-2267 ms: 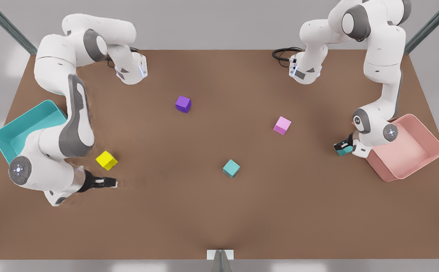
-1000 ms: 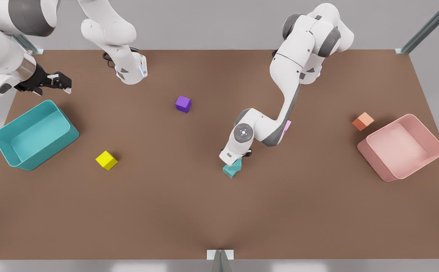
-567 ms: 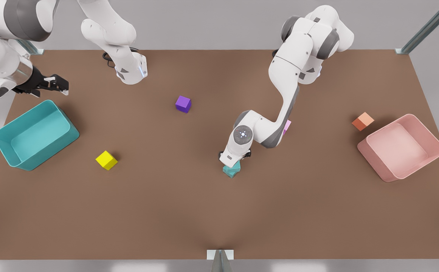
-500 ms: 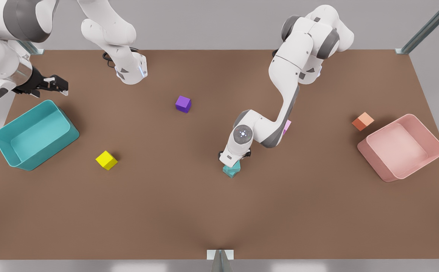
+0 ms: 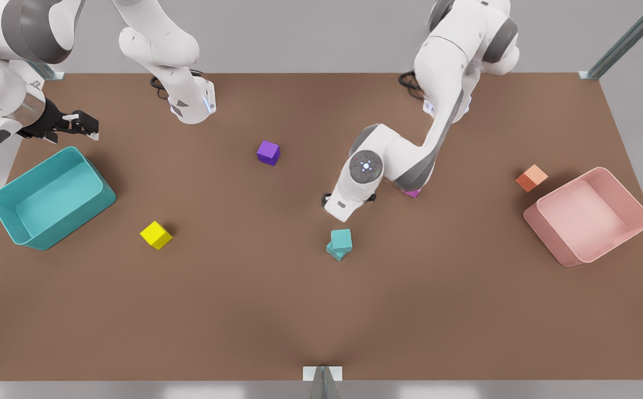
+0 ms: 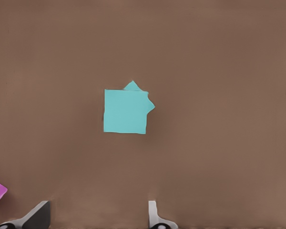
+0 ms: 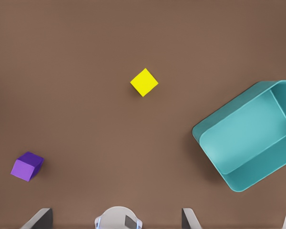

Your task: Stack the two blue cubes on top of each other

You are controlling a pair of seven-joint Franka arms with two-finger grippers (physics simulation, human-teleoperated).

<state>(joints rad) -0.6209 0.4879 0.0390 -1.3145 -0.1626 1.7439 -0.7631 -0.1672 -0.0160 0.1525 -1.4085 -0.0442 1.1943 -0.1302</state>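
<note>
teal bin (image 5: 5, 213) bare inside, pink bin (image 5: 639, 213) likewise

The front view is looking steeply down over the brown table (image 5: 277, 310) — both wrist views are facing straight down past spread jaws.

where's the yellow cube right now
The yellow cube sits on the table toward the front view's left, just right of the teal bin and well left of the stacked blue cubes.
</note>
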